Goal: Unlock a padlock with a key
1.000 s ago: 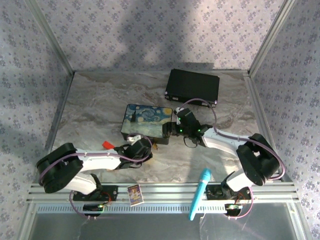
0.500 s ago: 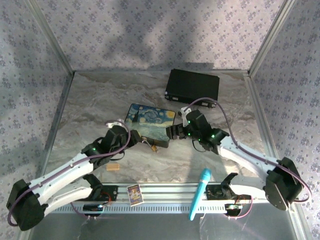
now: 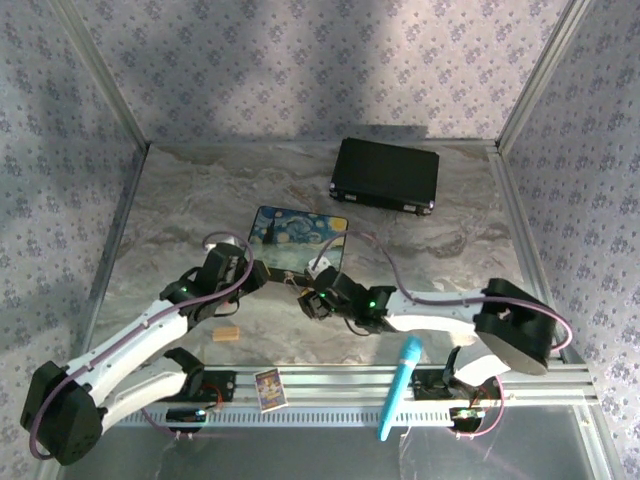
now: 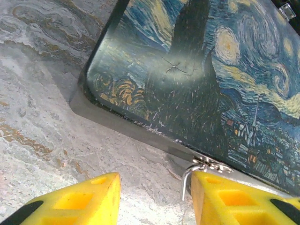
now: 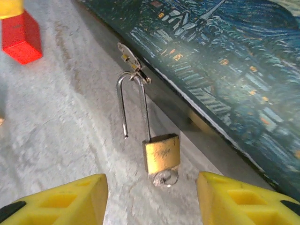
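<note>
The small brass padlock (image 5: pixel 161 152) lies on the marble table against the front edge of the painted tin (image 5: pixel 225 56). Its thin silver shackle (image 5: pixel 133 103) is sprung open, with one leg free, and is hooked through the tin's hasp (image 5: pixel 129 61). A silver key (image 5: pixel 164 178) sticks out of the body's bottom. My right gripper (image 5: pixel 150 197) is open, facing the padlock, a little short of it. My left gripper (image 4: pixel 154 197) is open at the tin's (image 4: pixel 197 79) front edge, its right finger beside the shackle (image 4: pixel 186 180). From above, the padlock (image 3: pixel 298 288) lies between both grippers.
A red block (image 5: pixel 21 33) sits on the table to the left of the padlock. A tan wooden block (image 3: pixel 230 333) lies beside the left arm. A black case (image 3: pixel 385 175) stands at the back. A blue marker (image 3: pixel 400 385) and a small card (image 3: pixel 268 387) lie on the front rail.
The right gripper has swung from the tin's right side round to its front, near the padlock. The left arm has reached out to the tin's front edge.
</note>
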